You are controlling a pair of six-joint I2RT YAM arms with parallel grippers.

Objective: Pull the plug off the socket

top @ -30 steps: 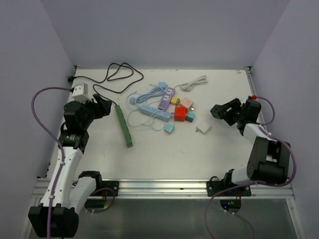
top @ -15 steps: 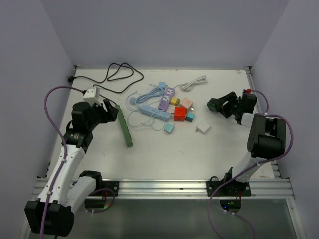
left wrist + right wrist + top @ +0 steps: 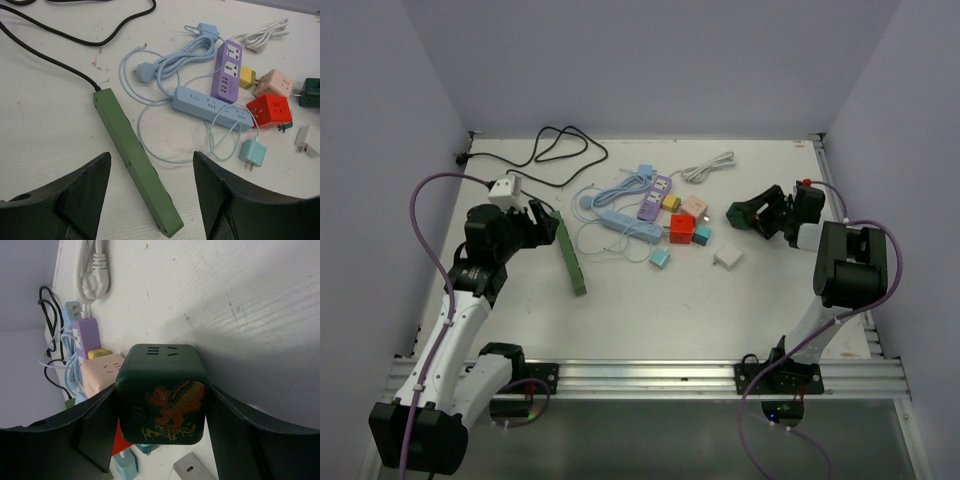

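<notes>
Right tool (image 3: 756, 213) clamps the dark green cube socket (image 3: 162, 390), arm stretched low toward the middle; left tool (image 3: 150, 162) gapes wide, empty, above the green power strip (image 3: 131, 150).

The white desk (image 3: 650, 310) carries a long green power strip (image 3: 569, 252) with its black cable (image 3: 555, 148). In the middle lie a blue power strip (image 3: 628, 226), a purple power strip (image 3: 656, 197), a red cube socket (image 3: 682, 229) and a pink cube socket (image 3: 695, 207). A white adapter (image 3: 727, 258) lies apart from them.
</notes>
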